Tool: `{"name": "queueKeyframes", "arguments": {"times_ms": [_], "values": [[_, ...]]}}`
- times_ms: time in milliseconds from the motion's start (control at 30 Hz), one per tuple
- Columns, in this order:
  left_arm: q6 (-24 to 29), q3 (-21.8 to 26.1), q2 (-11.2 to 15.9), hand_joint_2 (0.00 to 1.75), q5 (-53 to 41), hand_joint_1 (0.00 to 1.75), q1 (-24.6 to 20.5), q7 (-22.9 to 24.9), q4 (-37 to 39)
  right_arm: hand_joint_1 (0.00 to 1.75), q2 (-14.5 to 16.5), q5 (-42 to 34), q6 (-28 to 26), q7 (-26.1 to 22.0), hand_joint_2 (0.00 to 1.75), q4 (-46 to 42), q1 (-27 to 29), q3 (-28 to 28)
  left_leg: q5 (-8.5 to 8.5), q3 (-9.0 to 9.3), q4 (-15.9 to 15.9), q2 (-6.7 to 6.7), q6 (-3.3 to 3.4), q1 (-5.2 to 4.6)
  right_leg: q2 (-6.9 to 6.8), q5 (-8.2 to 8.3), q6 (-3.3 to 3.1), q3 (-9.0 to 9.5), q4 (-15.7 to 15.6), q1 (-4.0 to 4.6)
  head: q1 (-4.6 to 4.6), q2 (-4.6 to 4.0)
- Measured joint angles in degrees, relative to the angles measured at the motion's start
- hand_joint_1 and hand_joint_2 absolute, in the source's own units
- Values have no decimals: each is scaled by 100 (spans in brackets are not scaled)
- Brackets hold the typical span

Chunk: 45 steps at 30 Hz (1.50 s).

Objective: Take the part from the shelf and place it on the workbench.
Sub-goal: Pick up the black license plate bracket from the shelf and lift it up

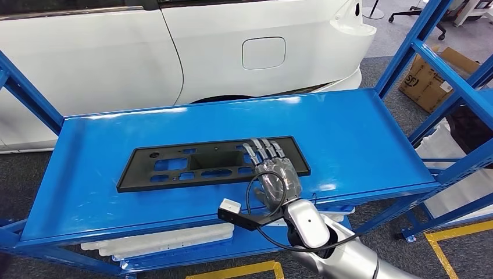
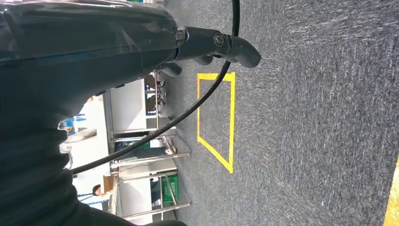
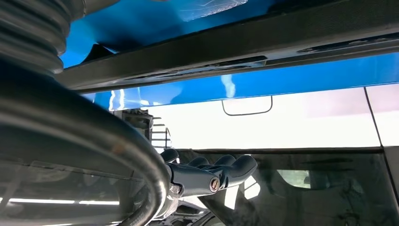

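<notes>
A cardboard box [image 1: 431,78] on the floor behind the blue shelf frame carries a black round logo that appears to read "SF", and a white label beside it whose print is too small to read. Nothing else bears legible text, numbers or signs.

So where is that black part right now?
In the head view the black panel lies flat mid-shelf on the blue shelf, the right hand over its right end.
</notes>
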Motion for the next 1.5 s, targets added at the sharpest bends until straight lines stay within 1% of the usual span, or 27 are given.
{"name": "queueKeyframes", "arguments": {"times_ms": [300,433,733,1067,1333,1467,1500], "values": [[-34,0,0,175,-26,0,-1,2,0,0,7,33,90,-14,175,172,-216,177,0,0,0,0,0,0,0,0,0,0,0,0,0,0],[-51,0,0,175,-51,0,-2,-4,0,0,61,102,113,-4,175,330,-345,274,0,0,0,0,0,0,0,0,0,0,0,0,0,0],[-98,-3,0,175,-101,0,-4,-34,0,0,358,128,67,67,175,1004,-740,442,1,0,0,0,0,0,0,0,0,0,1,0,0,0],[-130,-9,-6,175,-173,0,-7,-4,0,0,753,238,-244,254,175,1906,-1193,540,1,4,0,1,-1,0,0,1,0,3,1,0,0,0],[-131,-9,-23,175,-189,0,-6,38,0,0,916,313,-405,326,175,2339,-1350,530,1,9,0,2,-1,0,0,1,0,8,1,0,0,0],[-130,-9,-24,175,-190,0,-6,44,0,0,954,314,-415,325,0,2422,-1378,513,1,11,1,2,-1,0,0,1,0,10,1,0,-1,1],[-130,-9,-24,175,-190,0,-6,43,0,1,959,314,-415,322,0,2434,-1381,504,1,11,1,2,-1,0,0,1,0,10,1,0,0,1]]}}
